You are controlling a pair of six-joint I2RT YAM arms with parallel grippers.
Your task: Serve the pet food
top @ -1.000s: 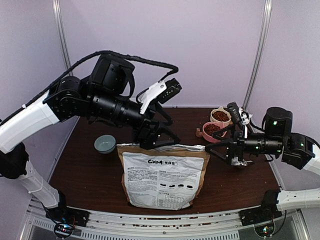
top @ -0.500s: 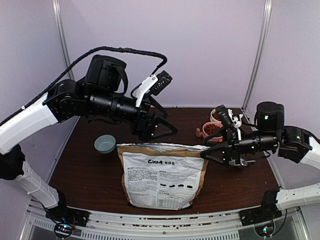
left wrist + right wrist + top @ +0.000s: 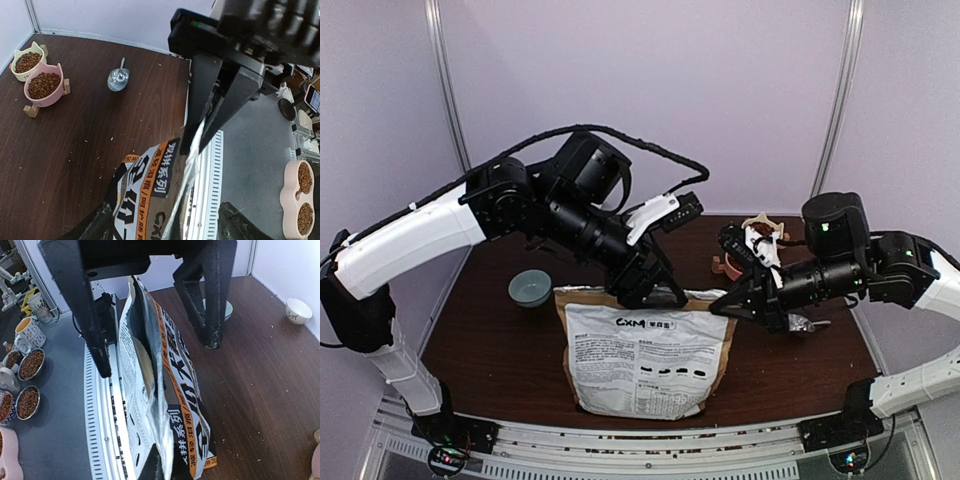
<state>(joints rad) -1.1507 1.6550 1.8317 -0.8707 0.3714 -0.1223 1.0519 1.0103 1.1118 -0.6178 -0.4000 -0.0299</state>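
Note:
The brown kraft pet food bag [image 3: 645, 355] stands upright at the table's front middle, its silver-lined top edge [image 3: 150, 365] running between the two arms. My right gripper [image 3: 725, 308] is shut on the top edge at its right corner; in its own view the jaws [image 3: 162, 472] pinch the foil lip. My left gripper [image 3: 655, 292] is open and straddles the top edge near the middle, one finger [image 3: 209, 310] on each side, apart from the bag. Reddish-brown pet food fills a pink bowl [image 3: 44, 86] and a cream bowl [image 3: 27, 61] at the back right.
An empty teal bowl [image 3: 530, 288] sits left of the bag. A metal scoop [image 3: 118, 79] lies on the table near the filled bowls. A small white bowl [image 3: 298, 310] stands at the back. Loose crumbs dot the brown table [image 3: 490, 345].
My right gripper moved left to the bag's top right corner and shut on the edge. My left arm swung right and came down over the bag's top edge.

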